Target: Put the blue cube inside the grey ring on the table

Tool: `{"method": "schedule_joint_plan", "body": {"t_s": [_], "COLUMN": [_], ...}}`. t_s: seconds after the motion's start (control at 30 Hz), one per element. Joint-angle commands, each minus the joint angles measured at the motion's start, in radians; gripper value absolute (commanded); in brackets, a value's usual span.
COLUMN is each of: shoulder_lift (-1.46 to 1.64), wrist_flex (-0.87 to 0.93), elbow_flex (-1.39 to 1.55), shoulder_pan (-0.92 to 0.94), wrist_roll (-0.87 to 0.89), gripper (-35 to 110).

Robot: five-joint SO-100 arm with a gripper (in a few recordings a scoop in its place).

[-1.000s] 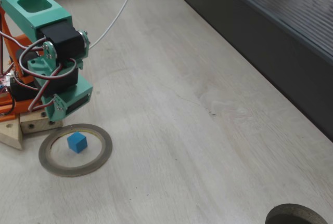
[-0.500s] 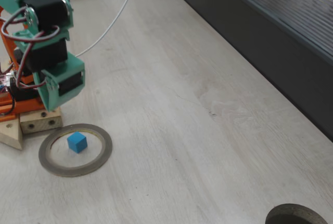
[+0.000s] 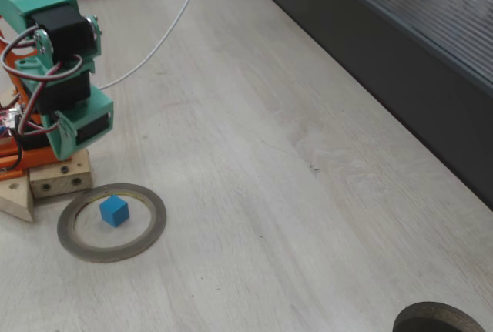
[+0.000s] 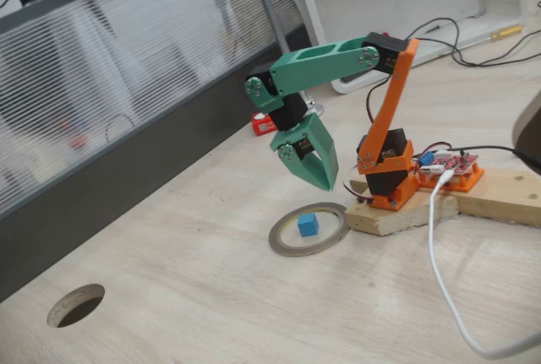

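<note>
The blue cube [image 3: 114,211] sat flat inside the grey ring [image 3: 146,239] on the table [image 3: 269,178], below the raised claw [image 4: 325,183]; the claw's fingers met at their tips, empty. The cube had no long axis

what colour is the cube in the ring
Bright blue cube, clearest in a fixed view, lying inside the ring.

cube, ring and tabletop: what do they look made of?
Blue cube: uniform matte blue with crisp edges, probably plastic or painted wood; can't tell which.
Grey ring: thin, flat, dull grey-brown band with a yellowish inner rim, possibly a tape roll or fibre.
Table: pale wood-grain with faint plank lines, likely laminate or veneer, low sheen.
</note>
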Motion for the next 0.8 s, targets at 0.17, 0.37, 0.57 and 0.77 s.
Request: {"method": "schedule_joint_plan", "body": {"t_s": [0.17,0.37,0.57,0.77], "shoulder_lift": [0.026,0.025,0.023,0.023], "wrist_flex": [0.012,0.012,0.012,0.012], "elbow_flex": [0.009,0.009,0.009,0.009], "shoulder_pan": [0.011,0.011,0.009,0.006], "wrist_roll": [0.014,0.011,0.011,0.009], "gripper": [2,2,2,2]}}
